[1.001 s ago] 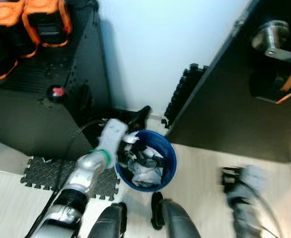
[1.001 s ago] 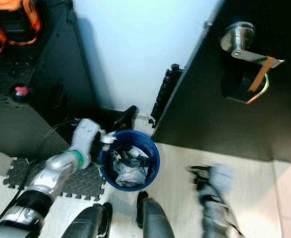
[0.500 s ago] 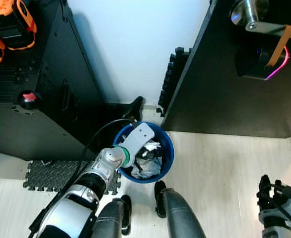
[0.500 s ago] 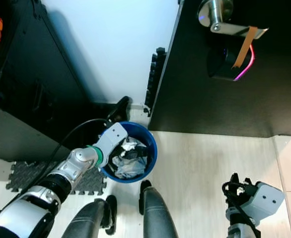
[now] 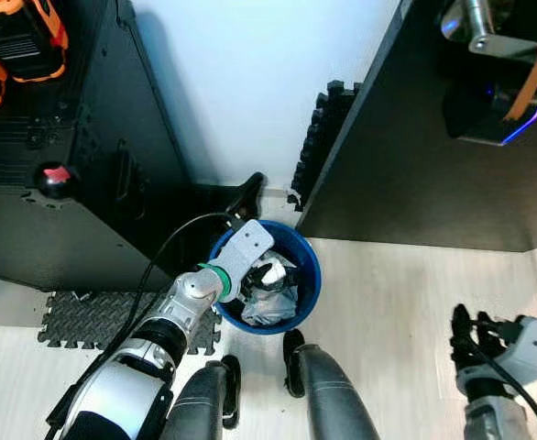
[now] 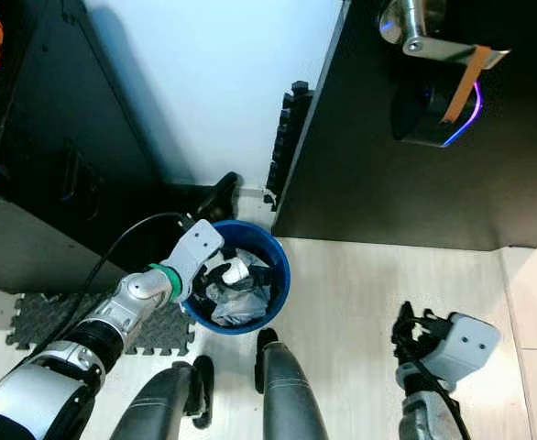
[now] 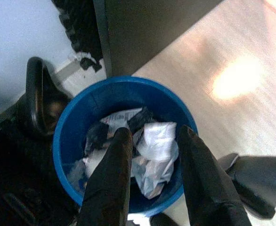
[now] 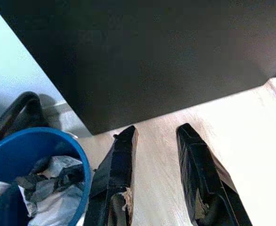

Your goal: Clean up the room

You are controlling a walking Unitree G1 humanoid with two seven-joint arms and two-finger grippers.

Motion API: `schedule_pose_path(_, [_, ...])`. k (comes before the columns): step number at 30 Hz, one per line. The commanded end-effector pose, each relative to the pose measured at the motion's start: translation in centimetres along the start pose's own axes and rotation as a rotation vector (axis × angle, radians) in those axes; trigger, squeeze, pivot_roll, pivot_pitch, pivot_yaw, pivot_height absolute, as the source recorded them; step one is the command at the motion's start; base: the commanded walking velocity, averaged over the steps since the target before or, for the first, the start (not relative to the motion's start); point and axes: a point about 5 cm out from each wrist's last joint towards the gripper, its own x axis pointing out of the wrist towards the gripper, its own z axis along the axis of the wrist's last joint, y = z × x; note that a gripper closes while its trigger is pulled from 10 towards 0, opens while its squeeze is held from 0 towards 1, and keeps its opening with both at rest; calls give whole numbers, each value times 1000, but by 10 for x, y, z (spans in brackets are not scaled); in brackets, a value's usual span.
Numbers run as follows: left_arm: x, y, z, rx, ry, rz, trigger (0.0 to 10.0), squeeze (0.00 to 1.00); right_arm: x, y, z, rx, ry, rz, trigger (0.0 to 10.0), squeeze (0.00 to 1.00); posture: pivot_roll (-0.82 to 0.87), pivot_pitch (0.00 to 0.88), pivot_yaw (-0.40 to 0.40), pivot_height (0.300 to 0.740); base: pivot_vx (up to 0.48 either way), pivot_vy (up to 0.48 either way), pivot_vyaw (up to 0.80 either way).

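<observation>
Two pincers, but really just the left pincer (image 7: 150, 136) matters here: parked right over the mouth of the blue bin (image 5: 311, 275), fingers (image 7: 110, 174) spread apart with nothing between them. Straight below, along the line of the fingers, sits the crumpled paper and dark scraps (image 7: 152, 148) already piled inside (looks like the drop is done, judging by the empty gap). So nothing to reach for, just up and back out toward the robot's left. Worth minding the rim, since the wrist hangs close to the near-left edge of the bin. Right pincer (image 8: 154, 141) low over the pale floor (image 6: 360, 302), well off to the bin's right, fingers parted, empty too. Black door (image 5: 433, 183) just behind.
</observation>
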Motion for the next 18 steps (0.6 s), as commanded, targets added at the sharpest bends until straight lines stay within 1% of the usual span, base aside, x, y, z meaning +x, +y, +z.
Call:
schedule_pose_path(1, [-3,-7,-11,-34,17,-18,10000,0,-5,-5,-12,2,67,-13,10000,0,-198,297,38,727,0,0,0])
schedule_pose_path(2, [-3,-7,-11,-34,17,-18,10000,0,-5,-5,-12,2,67,-13,10000,0,-198,297,38,727,0,0,0])
schedule_pose_path(3, [-3,-7,-12,-18,10,-10,10000,196,0,1,-14,10,70,2,10000,0,-183,287,35,727,0,0,0])
schedule_pose_path(4, [-3,-7,-12,-18,10,-10,10000,196,0,1,-14,10,70,2,10000,0,-183,287,35,727,0,0,0])
schedule_pose_path(5, [-4,-5,-12,-3,10,14,10000,1000,5,5,-14,14,73,14,10000,0,-175,278,36,727,0,0,0])
schedule_pose_path(6, [-4,-5,-12,-3,10,14,10000,1000,5,5,-14,14,73,14,10000,0,-175,278,36,727,0,0,0])
schedule_pose_path(7, [-4,-4,-12,2,10,41,10000,820,9,8,-14,19,75,21,10000,0,-164,260,37,727,0,0,0])
schedule_pose_path(8, [-4,-4,-12,2,10,41,10000,820,9,8,-14,19,75,21,10000,0,-164,260,37,727,0,0,0])
schedule_pose_path(9, [-5,-1,-12,4,-1,77,10000,0,12,10,-15,23,75,25,10000,0,-153,243,36,727,0,0,0])
schedule_pose_path(10, [-5,-1,-12,4,-1,77,10000,0,12,10,-15,23,75,25,10000,0,-153,243,36,727,0,0,0])
schedule_pose_path(12, [-14,3,-19,-23,-34,168,10000,0,15,18,-19,21,88,54,10000,0,-118,205,33,727,0,0,0])
schedule_pose_path(14, [-14,3,-19,-23,-34,168,10000,0,15,18,-19,21,88,54,10000,0,-118,205,33,727,0,0,0])
schedule_pose_path(15, [-20,3,-25,-35,-46,201,10000,0,15,27,-23,13,105,89,10000,0,-106,198,30,727,0,0,0])
schedule_pose_path(16, [-20,3,-25,-35,-46,201,10000,0,15,27,-23,13,105,89,10000,0,-106,198,30,727,0,0,0])
schedule_pose_path(17, [-30,-1,-34,-71,-70,231,10000,0,14,40,-28,6,127,137,10000,0,-68,182,14,727,0,0,0])
schedule_pose_path(18, [-30,-1,-34,-71,-70,231,10000,0,14,40,-28,6,127,137,10000,0,-68,182,14,727,0,0,0])
